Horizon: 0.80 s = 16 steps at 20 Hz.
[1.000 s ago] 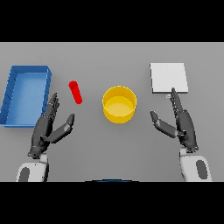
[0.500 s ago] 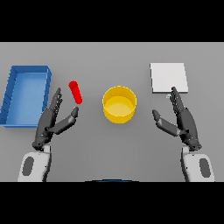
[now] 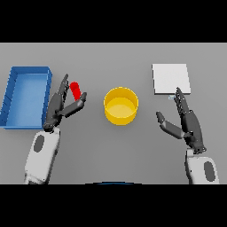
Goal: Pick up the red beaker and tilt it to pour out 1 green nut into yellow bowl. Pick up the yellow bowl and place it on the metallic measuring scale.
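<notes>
Left hand: my left hand [image 3: 62,105] is beside the red beaker [image 3: 76,91], fingers straight and spread, thumb reaching out under it. Nothing is gripped; I cannot tell whether a finger already touches the red wall.
Right hand: my right hand [image 3: 186,122] waits near the front edge of the scale, fingers straight and apart, holding nothing.
Red beaker: a small slim thing, apparently leaning or lying on the grey table [image 3: 115,150], between the blue bin [image 3: 25,75] and the yellow bowl [image 3: 120,105], between my left fingers and thumb. I see no green nut; the inside is hidden from me.
Yellow bowl: on the table near the centre, upright, well apart from both hands, looks empty.
Measuring scale: the pale square plate [image 3: 171,78] at the far right, nothing on it.
Step as I judge it: reaching to grasp the beaker; pour and bowl transfer not begun.
Risk, knock: the beaker is narrow, so if I close with the thumb off-centre I may push it toward the bin.
Risk, spill: a skewed grip could tip it early and drop the nut short of the bowl.
Risk, later: the bowl is wide, so a one-sided grasp could let it slip.
</notes>
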Available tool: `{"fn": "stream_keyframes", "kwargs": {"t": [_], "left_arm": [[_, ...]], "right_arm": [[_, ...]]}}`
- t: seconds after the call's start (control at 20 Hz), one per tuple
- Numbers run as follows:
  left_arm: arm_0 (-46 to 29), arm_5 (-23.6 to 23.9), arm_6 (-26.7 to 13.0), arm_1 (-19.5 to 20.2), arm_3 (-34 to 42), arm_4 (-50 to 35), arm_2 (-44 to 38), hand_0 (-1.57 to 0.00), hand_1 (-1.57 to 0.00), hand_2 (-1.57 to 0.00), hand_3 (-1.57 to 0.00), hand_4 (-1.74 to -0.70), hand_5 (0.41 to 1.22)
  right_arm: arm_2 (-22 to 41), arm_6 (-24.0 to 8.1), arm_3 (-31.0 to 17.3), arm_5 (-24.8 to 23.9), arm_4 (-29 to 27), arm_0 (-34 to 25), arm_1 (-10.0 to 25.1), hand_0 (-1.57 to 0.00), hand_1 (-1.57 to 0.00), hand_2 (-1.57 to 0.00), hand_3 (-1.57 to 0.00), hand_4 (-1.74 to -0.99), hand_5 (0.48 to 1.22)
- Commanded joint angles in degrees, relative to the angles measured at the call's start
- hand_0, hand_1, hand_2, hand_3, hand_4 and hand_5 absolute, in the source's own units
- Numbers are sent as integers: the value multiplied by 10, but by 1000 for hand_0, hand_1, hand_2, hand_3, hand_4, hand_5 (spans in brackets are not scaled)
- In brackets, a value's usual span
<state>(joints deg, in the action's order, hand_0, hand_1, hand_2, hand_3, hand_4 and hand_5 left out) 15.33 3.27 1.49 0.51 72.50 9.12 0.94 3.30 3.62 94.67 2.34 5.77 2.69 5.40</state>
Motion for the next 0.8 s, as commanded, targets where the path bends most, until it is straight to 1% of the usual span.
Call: {"fn": "stream_keyframes", "kwargs": {"t": [0.0, 0.1, 0.15, 0.2, 0.25, 0.3, 0.35, 0.4, 0.5, 0.55, 0.6, 0.7, 0.75], "left_arm": [[8, -1, 10, 1, -15, -2, -4, 1, 1, 1, 1, -1230, 635], [37, 11, 12, -1, -56, 12, -6, 1, 1, 1, 1, -1222, 633], [49, 15, 16, 2, -72, 17, -9, 1, 1, 1, 1, -1221, 635], [67, 19, 13, 4, -87, 21, -11, 1, 1, 1, 1, -1225, 639], [67, 22, 30, 3, -97, 24, -11, 1, 1, 1, 1, -1231, 647], [74, 20, 36, 7, -109, 22, -16, 1, 1, 1, 1, -1245, 660], [79, 21, 44, 4, -119, 21, -18, 1, 1, 1, 1, -1258, 668], [91, 24, 46, -1, -131, 20, -20, 1, 1, 1, 1, -1270, 675], [108, 27, 66, -3, -158, 15, -30, 1, 1, 1, 1, -1310, 697], [110, 30, 72, -7, -165, 12, -34, 1, 1, -1, 1, -1331, 709], [115, 35, 72, -10, -175, 9, -39, 1, -6, -50, -30, -1347, 726], [120, 40, 89, -16, -193, 4, -47, -338, -306, -322, -239, -1385, 765], [132, 45, 95, -23, -206, -4, -56, -585, -556, -551, -416, -1416, 786]], "right_arm": [[-1, -4, -5, -1, 0, -5, -1, 1, 1, 1, 1, -1303, 631], [-3, -11, -1, -3, 2, -5, 3, 1, 1, 1, 1, -1300, 631], [-2, -8, -8, -6, 8, -7, 3, 1, 1, 1, 1, -1299, 634], [-2, -6, -7, -7, 9, -10, 2, 1, 1, 1, 1, -1303, 637], [-2, -7, -5, -7, 9, -10, 3, 1, 1, 1, 1, -1300, 638], [0, -6, -6, -7, 8, -4, 0, 1, 1, 1, 1, -1299, 639], [1, -12, -9, -9, 12, -14, 0, 1, 1, 1, 1, -1300, 642], [-1, -10, -9, -8, 9, -11, 0, 1, 1, 1, 1, -1301, 644], [-2, 1, -14, -7, 11, -7, 1, 1, 1, 1, 1, -1300, 647], [-5, -7, -13, -8, 5, -11, -1, 1, 1, 1, 1, -1303, 646], [-7, -4, -14, -8, 6, -14, 3, 1, 1, 1, 1, -1301, 647], [-9, -5, -8, -7, 3, -10, 5, 1, 1, 1, 1, -1294, 645], [-8, -5, -6, -5, 2, -7, 6, 1, 1, 1, 1, -1292, 645]]}}
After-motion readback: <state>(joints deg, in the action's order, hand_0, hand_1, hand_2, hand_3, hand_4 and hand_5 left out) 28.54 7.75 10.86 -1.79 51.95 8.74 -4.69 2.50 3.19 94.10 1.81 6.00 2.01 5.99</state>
